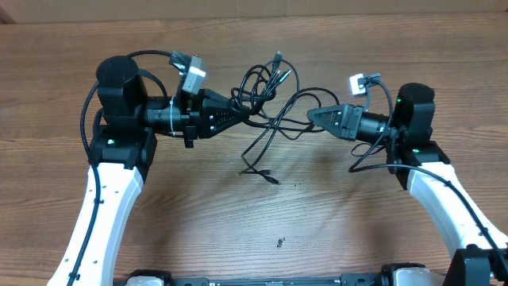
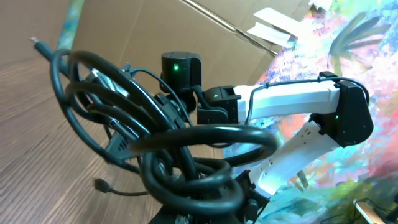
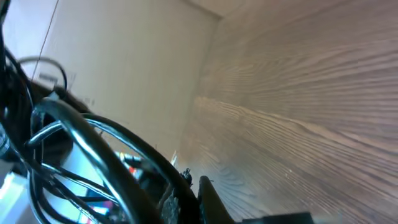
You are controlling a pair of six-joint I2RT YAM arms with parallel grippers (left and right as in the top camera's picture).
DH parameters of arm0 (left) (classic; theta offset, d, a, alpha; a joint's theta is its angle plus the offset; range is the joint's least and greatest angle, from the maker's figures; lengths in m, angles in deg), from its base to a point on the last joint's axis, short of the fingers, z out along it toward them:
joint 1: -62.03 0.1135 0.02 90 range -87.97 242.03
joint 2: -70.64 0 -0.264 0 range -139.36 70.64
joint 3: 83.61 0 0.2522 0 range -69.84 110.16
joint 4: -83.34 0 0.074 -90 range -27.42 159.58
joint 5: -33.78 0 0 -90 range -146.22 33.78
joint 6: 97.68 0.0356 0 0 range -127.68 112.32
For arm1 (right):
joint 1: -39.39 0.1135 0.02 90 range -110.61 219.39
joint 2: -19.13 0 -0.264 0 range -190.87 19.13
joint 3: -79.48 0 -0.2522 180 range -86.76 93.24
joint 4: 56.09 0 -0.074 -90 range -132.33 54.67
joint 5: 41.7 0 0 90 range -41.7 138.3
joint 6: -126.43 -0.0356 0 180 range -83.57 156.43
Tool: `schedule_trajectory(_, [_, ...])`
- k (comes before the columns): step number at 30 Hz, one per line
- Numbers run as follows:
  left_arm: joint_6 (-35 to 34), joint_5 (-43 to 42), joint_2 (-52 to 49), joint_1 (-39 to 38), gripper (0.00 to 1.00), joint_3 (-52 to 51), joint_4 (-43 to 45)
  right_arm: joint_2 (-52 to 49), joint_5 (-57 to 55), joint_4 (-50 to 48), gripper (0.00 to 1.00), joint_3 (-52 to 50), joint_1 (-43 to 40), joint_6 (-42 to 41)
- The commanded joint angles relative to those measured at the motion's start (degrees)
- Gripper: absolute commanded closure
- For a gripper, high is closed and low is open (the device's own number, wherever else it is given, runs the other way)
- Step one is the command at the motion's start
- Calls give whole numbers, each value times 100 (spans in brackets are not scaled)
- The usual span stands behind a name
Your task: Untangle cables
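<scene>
- The cables point(image 1: 266, 83) were not untangled: in the overhead view several loops crossed and overlapped in one knot, strung between the two arms above the table point(image 1: 238, 230).
- No cable lay apart on its own, so by my judgement nearly all of the task was left to do; at most the bundle had been lifted and stretched.
- One loose strand dropped from the knot towards the near side, and its plug point(image 1: 272, 180) hung above the table, well apart from both grippers.
- The left gripper point(image 1: 244, 116) was clenched with its tip buried in the left side of the knot. The left wrist view showed the cables point(image 2: 186, 134) coiled right in front of the lens and bunched at the bottom of the frame, where the fingers would be, so it appeared to be grasping them.
- The right gripper point(image 1: 312, 117) was also clenched. A strand ran straight to its tip from the knot, and in the right wrist view the cables point(image 3: 106, 140) swept down to the fingers, so it seemed to be pinching one strand; the contact itself was too dark to confirm.
- The main knot sat nearer the left gripper, with a looser run of strands reaching to the right.
</scene>
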Motion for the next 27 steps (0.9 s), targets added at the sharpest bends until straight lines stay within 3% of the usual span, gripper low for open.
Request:
schedule_trajectory(1, [109, -553, 144, 262, 96, 87, 90, -46, -743, 310, 96, 9, -555, -129])
schedule_trajectory(9, [103, -553, 144, 544, 96, 87, 87, -46, -741, 975, 96, 9, -1187, -105])
schedule_trajectory(19, [111, -551, 144, 573, 96, 87, 87, -46, -688, 1178, 96, 9, -1213, 81])
schedule_trajectory(23, [308, -549, 144, 553, 96, 83, -2, -46, -155, 994, 96, 9, -1213, 380])
schedule_trajectory(27, [927, -444, 144, 549, 96, 83, -535, -46, 881, 321, 96, 9, -1200, 476])
